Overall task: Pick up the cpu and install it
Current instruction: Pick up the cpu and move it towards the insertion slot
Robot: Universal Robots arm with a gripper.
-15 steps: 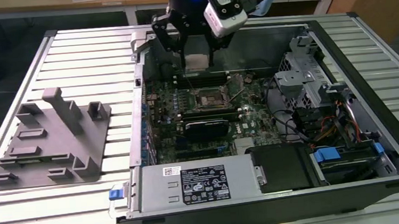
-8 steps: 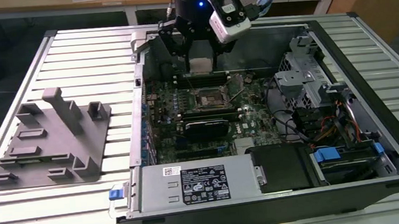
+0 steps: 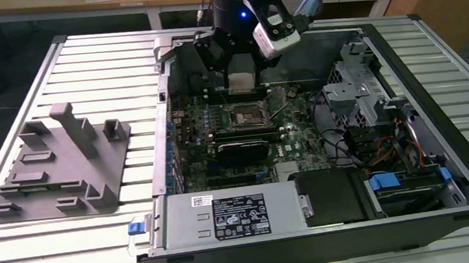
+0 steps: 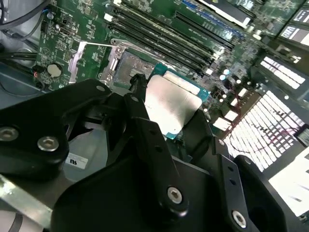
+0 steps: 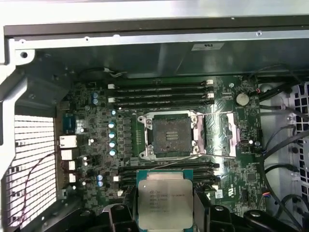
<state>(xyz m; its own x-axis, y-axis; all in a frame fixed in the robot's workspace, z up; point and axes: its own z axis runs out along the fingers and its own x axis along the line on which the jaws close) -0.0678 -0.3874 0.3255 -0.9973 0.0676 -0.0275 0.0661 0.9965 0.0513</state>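
My gripper (image 5: 165,210) is closed on the cpu (image 5: 165,203): 1 finger (image 4: 145,116) presses on each of 2 opposite edges, and the pale metal top shows bare between them. So the pick-up half of the job is done, as far as I can judge. The chip sits in my jaws, clear of the motherboard (image 5: 96,111) and touching nothing else.

The install half is not done. The socket (image 5: 169,136) lies out ahead of my fingertips, near but apart from the chip, and its dark square bed is bare. Its metal retention plate (image 5: 219,135) is swung open and lies flat to one side of the bed, so nothing covers the seat.

In the exterior view I hang inside the open computer case (image 3: 462,151), above the board, with the socket just beyond my jaws. The grey holder block (image 3: 61,161) with its upright posts stands well away from me, outside the case on the slatted table (image 3: 59,246).

I cannot tell whether the chip is yet squared to the socket.
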